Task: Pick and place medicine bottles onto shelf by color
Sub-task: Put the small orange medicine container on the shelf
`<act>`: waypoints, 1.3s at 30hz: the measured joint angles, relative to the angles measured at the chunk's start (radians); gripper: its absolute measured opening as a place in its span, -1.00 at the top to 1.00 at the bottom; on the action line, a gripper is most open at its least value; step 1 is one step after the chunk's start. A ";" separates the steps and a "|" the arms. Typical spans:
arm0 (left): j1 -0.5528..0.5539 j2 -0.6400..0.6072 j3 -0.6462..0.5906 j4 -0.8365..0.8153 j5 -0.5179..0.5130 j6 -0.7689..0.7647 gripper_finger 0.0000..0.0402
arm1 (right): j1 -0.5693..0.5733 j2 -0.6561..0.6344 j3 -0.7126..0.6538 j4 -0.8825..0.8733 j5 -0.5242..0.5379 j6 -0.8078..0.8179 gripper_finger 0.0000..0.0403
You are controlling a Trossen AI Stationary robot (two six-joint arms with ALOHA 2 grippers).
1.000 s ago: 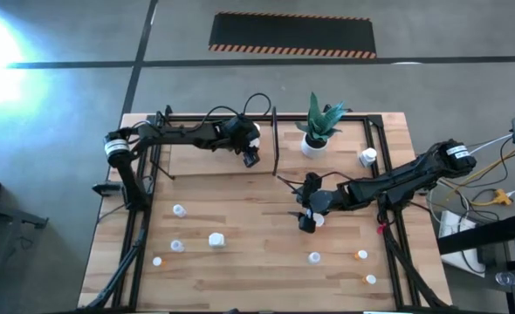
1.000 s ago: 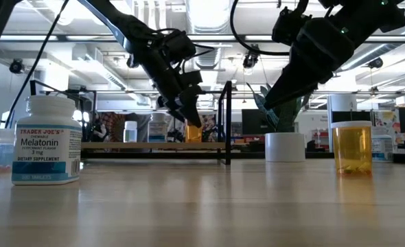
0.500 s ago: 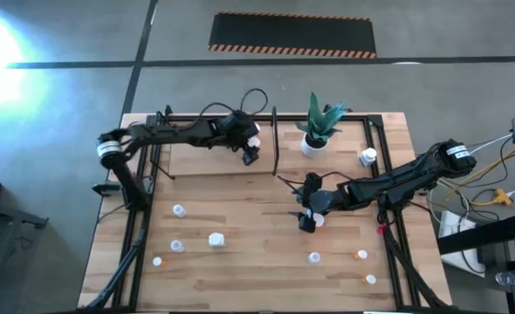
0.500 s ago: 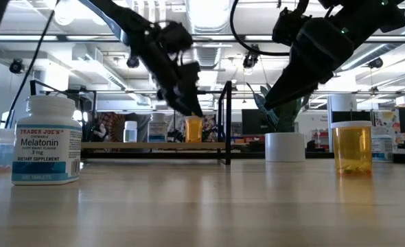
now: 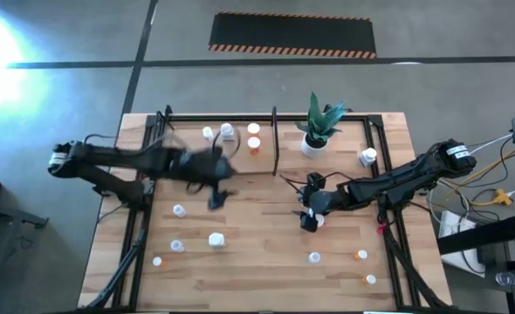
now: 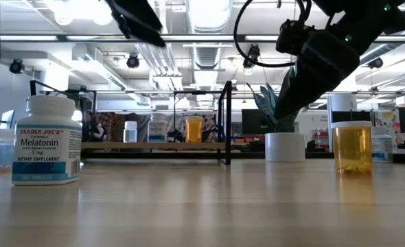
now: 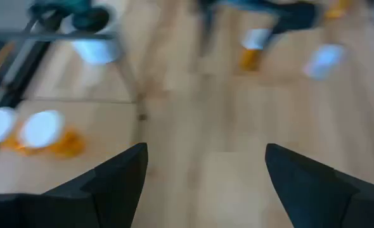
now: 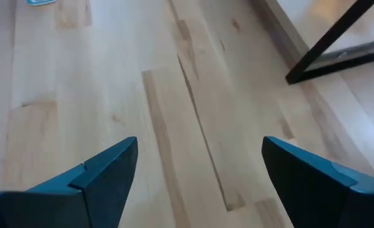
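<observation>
— What sits on the shelf?
— Two white bottles and two orange bottles, near its divider bar.
— And the wooden table?
— A potted plant, a Melatonin bottle, and scattered small bottles, white and orange.

Grey floor, striped mat

Both arms are dark, near-black, built of slim jointed links with pale bands near their elbows. A black cable loops over the right arm. Each end effector, left and right, carries two dark wedge-shaped fingers.
</observation>
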 joint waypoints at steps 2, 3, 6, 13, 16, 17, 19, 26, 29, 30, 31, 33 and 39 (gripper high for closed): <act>-0.123 -0.020 -0.013 -0.031 -0.070 -0.065 -0.50 | 0.009 0.000 0.000 0.030 0.004 -0.030 -0.62; -0.181 -0.024 -0.019 -0.045 -0.107 -0.107 -0.50 | 0.017 0.000 0.000 0.051 0.006 -0.051 -0.62; -0.343 -0.022 -0.034 -0.117 -0.209 -0.301 -0.50 | 0.059 0.000 0.000 0.136 0.003 -0.111 -0.62; -0.608 0.059 -0.042 -0.199 -0.275 -0.767 -0.50 | 0.185 -0.001 0.000 0.292 0.023 -0.202 -0.62; -0.681 0.101 -0.042 -0.225 -0.273 -0.903 -0.50 | 0.233 -0.001 0.000 0.333 0.026 -0.219 -0.62; -0.702 0.114 -0.042 -0.234 -0.266 -0.947 -0.50 | 0.247 -0.001 0.000 0.340 0.027 -0.219 -0.62; -0.734 0.135 -0.042 -0.267 -0.223 -1.031 -0.50 | 0.276 -0.001 0.000 0.340 0.041 -0.219 -0.62; -0.815 0.156 -0.043 -0.431 -0.074 -1.343 -0.50 | 0.356 -0.008 0.000 0.315 0.043 -0.207 -0.62; -0.833 0.156 -0.043 -0.445 -0.069 -1.378 -0.50 | 0.391 -0.041 0.000 0.231 0.044 -0.182 -0.62; -0.836 0.156 -0.043 -0.451 -0.067 -1.381 -0.50 | 0.398 -0.057 0.000 0.195 0.046 -0.167 -0.62; -0.838 0.156 -0.044 -0.453 -0.064 -1.381 -0.50 | 0.406 -0.077 0.000 0.160 0.057 -0.146 -0.62; -0.838 0.155 -0.044 -0.453 -0.059 -1.382 -0.50 | 0.417 -0.114 0.000 0.100 0.101 -0.101 -0.62; -0.838 0.154 -0.044 -0.553 0.036 -1.430 -0.50 | 0.429 -0.196 0.000 -0.029 0.221 -0.026 -0.62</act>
